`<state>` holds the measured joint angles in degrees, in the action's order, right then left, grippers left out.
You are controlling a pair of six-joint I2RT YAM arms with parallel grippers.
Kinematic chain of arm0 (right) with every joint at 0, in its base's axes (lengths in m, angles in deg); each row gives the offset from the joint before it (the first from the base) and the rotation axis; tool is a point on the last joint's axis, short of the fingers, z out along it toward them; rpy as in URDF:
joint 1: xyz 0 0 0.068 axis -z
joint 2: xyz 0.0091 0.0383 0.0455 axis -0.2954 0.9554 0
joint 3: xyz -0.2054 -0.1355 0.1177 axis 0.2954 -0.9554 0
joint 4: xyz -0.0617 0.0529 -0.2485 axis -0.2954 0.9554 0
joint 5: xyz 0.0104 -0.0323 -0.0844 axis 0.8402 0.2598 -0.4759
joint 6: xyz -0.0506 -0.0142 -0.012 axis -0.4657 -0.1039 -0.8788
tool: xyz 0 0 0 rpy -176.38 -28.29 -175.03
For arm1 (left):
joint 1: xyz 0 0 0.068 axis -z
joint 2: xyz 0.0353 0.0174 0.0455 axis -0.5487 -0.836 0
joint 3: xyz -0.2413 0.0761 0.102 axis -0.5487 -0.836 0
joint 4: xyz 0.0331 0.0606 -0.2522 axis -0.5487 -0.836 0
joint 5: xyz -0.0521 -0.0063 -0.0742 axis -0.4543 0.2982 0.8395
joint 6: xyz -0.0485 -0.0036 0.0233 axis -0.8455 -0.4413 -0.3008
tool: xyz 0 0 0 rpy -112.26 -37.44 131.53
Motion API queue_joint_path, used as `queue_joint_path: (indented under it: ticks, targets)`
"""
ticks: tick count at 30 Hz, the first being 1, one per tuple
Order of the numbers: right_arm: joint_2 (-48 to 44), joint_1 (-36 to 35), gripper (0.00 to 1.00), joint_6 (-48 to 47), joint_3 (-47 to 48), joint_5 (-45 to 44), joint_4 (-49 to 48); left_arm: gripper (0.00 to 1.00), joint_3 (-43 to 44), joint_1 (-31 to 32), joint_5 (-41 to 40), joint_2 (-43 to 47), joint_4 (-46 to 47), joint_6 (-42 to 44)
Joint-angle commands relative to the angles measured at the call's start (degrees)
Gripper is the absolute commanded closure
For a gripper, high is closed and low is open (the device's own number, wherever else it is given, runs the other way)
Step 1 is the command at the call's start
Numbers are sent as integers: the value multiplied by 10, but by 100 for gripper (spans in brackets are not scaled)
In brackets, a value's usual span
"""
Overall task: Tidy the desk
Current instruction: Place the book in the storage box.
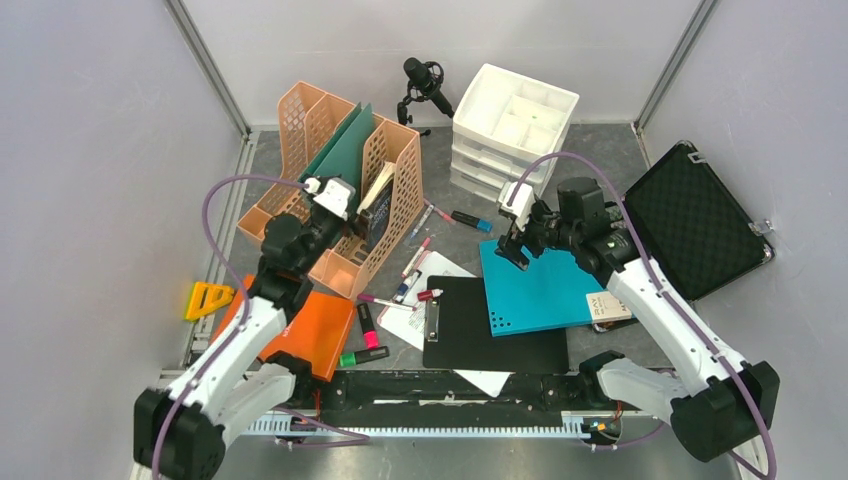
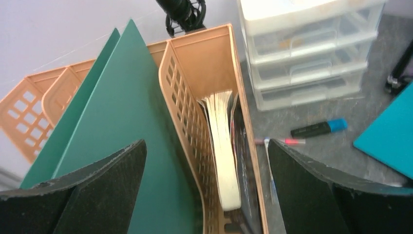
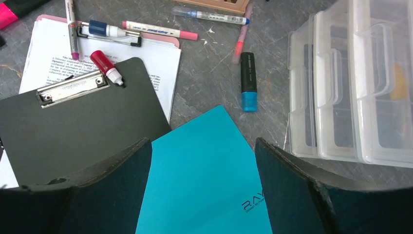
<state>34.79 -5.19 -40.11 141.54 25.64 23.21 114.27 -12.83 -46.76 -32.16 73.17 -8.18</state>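
Observation:
The desk (image 1: 610, 150) is strewn with stationery. My left gripper (image 1: 352, 222) (image 2: 205, 144) hangs open over the right slot of the orange file rack (image 1: 395, 150) (image 2: 204, 53). A thick book (image 1: 377, 200) (image 2: 224, 141) stands in that slot, free of both fingers. A green folder (image 1: 345, 150) (image 2: 122, 122) fills the slot beside it. My right gripper (image 1: 512, 250) (image 3: 202, 141) is open and empty above the far corner of a teal notebook (image 1: 540, 290) (image 3: 204, 185). The notebook lies flat, partly over a black clipboard (image 1: 490, 335) (image 3: 83, 126).
White drawer unit (image 1: 512, 125) (image 3: 350, 83) at back right, open black case (image 1: 695, 220) beside it. Blue-capped highlighter (image 1: 470, 220) (image 3: 248, 80), loose pens and printed papers (image 3: 156, 58) lie mid-desk. Orange folder (image 1: 305, 335), pink highlighter (image 1: 368, 325) and yellow triangle (image 1: 207, 298) at left. Microphone (image 1: 425, 80) behind.

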Motion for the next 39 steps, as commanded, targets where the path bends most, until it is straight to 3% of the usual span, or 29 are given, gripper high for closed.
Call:
queue_joint_path:
  ticks: [1, 7, 17, 21, 28, 33, 39]
  targets:
    - [10, 1, 16, -15, 14, 40, -8, 0, 98, 1, -23, 66, -373, 86]
    - [28, -31, 15, -26, 17, 61, -29, 0, 196, 1, -88, 98, -645, 96]
    - [8, -143, 10, -68, -36, -49, -59, 0, 231, 1, -71, 165, -848, 106]
    - [0, -146, 2, -109, -20, -100, 24, 0, 239, 1, -28, 145, -868, 113]
    - [-80, -164, 2, -194, -58, -214, 178, 0, 237, 1, 13, 104, -838, 117]
    - [-171, -167, 2, -229, -150, -269, 204, 0, 245, 2, 36, 84, -816, 114]
    - [-231, -167, 2, -230, -221, -275, 203, 0, 254, 2, 41, 60, -794, 124]
